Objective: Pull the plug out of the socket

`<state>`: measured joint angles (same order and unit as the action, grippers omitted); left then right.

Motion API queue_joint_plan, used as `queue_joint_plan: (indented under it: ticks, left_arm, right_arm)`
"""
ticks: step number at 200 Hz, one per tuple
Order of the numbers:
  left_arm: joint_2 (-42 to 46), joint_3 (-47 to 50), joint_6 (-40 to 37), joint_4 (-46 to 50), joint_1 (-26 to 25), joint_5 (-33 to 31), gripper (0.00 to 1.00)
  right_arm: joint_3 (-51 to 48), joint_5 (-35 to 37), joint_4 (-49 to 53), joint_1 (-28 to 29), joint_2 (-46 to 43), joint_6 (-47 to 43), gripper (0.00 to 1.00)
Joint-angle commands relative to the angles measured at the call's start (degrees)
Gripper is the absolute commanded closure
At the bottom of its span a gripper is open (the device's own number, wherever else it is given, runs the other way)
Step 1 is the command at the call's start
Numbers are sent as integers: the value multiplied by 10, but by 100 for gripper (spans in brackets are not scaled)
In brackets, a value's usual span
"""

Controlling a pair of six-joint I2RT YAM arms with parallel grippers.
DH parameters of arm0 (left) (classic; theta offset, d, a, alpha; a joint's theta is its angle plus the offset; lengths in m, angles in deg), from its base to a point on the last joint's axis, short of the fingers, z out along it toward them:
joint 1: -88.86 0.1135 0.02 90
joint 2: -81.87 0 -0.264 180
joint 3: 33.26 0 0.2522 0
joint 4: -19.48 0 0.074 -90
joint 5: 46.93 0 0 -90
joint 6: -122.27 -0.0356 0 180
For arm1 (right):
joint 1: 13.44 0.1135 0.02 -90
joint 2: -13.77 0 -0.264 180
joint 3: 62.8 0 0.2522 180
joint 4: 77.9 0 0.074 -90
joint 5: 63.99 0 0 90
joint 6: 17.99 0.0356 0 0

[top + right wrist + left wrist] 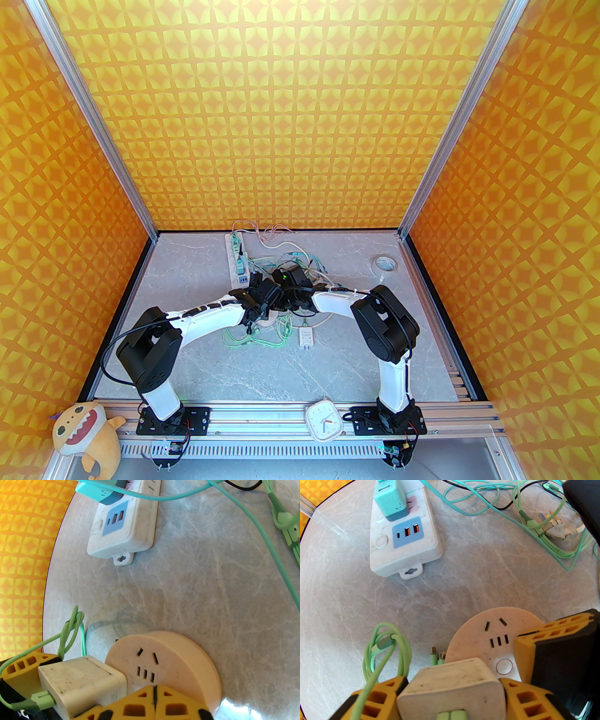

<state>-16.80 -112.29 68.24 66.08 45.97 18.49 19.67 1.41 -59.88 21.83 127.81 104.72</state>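
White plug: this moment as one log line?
left end effector: grips white cube plug | right end effector: shut, over beige round socket

- left arm (206, 321): white shells, black boxy joint housings
- right arm (391, 375): same white-and-black build
- black cable (104, 363): loops at 9 o'clock of left shoulder
- base plates (197, 417): black, small screws, red-black wires at 6 o'clock
- green LED (284, 276): lit on wrist
- left fingers (389, 686), right fingers (145, 689): yellow, rectangular cut-outs, black backing

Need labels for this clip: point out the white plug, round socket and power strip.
white plug (450, 686): left wrist view, its top face.
round socket (168, 667): right wrist view, flat face beside slots.
power strip (417, 555): left wrist view, white casing below USB panel.
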Motion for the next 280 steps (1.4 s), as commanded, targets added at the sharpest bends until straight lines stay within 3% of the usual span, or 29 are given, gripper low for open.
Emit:
queue_joint_plan:
  ticks: [1,23,67,104,146,194,217,280]
  left_arm:
    - [64,32,19,-26,30,58,51]
    - [105,61,30,-50,63,99,50]
    - [111,46,11,-27,69,97,50]
    - [75,14,-6,1,35,63,50]
    - [0,-58,-22,81,-24,-48,51]
    - [-1,-59,-13,77,-29,-53,50]
    - [20,-53,-7,74,-20,-38,50]
    - [112,33,23,-4,48,79,49]
  right_arm:
    - [-12,62,59,2,41,-13,100]
    - [-12,65,60,2,41,-13,100]
    - [-11,68,62,3,40,-14,100]
    - [-10,73,66,6,40,-16,100]
    - [-7,75,69,10,42,-19,100]
    - [-6,77,72,12,42,-21,100]
    - [-5,82,76,13,42,-24,100]
    - [-8,108,86,15,35,-34,100]
